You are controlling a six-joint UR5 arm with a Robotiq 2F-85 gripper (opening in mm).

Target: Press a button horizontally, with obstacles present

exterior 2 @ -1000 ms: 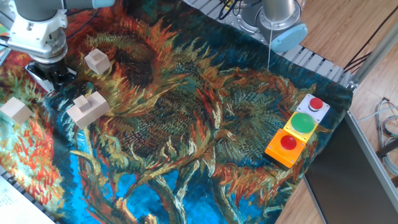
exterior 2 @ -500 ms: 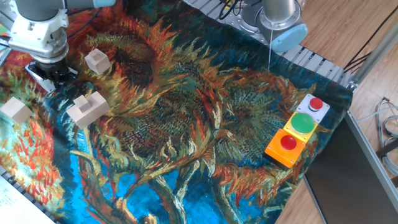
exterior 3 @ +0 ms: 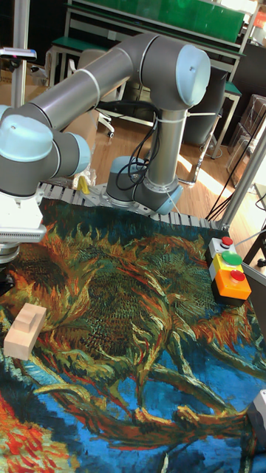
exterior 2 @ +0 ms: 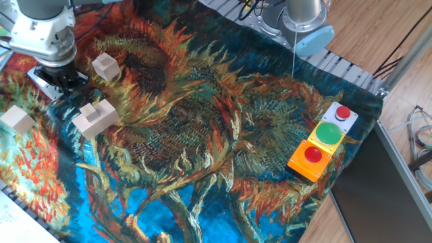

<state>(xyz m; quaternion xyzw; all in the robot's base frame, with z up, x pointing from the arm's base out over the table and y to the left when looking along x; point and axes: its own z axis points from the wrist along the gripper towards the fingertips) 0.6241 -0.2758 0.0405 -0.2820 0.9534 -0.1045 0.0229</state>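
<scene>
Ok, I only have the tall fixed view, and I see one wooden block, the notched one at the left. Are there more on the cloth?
Observer: Yes. The fixed view shows a small cube beyond the notched block, farther from that camera.
Operator: Just that one?
Observer: No, a second small cube sits left of the notched block, near the edge of the cloth.
Operator: My frame cuts off the tool. Where is it?
Observer: The gripper is low over the cloth, left of the first cube and above the notched block in the picture. I cannot tell how its jaws stand.
</scene>
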